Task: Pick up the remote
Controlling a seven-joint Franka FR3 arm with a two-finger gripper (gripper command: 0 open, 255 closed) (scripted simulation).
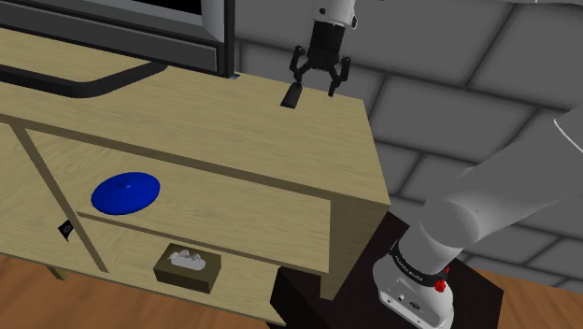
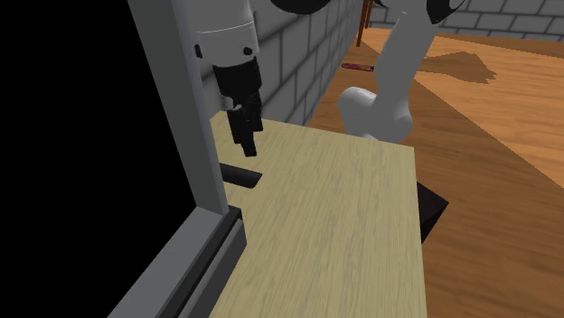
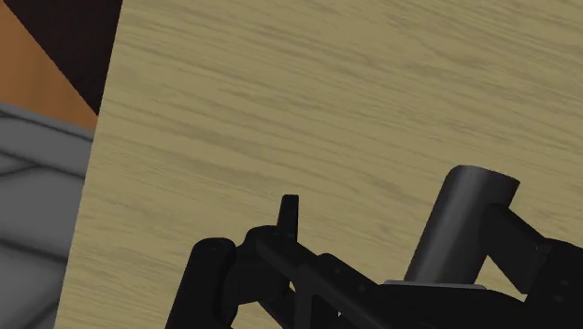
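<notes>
The remote is a small dark bar lying on the light wooden cabinet top, close to its back edge beside the TV. My black gripper hangs just above it, pointing down, with its fingers spread and nothing between them. In the second exterior view the gripper hovers a short way above the remote, with a gap between them. The wrist view looks onto the wooden top past the black fingers.
A grey-framed TV stands at the shoulder view's left, and its black foot rests on the cabinet top. On the shelves below are a blue hat and a tissue box. A grey brick wall lies behind.
</notes>
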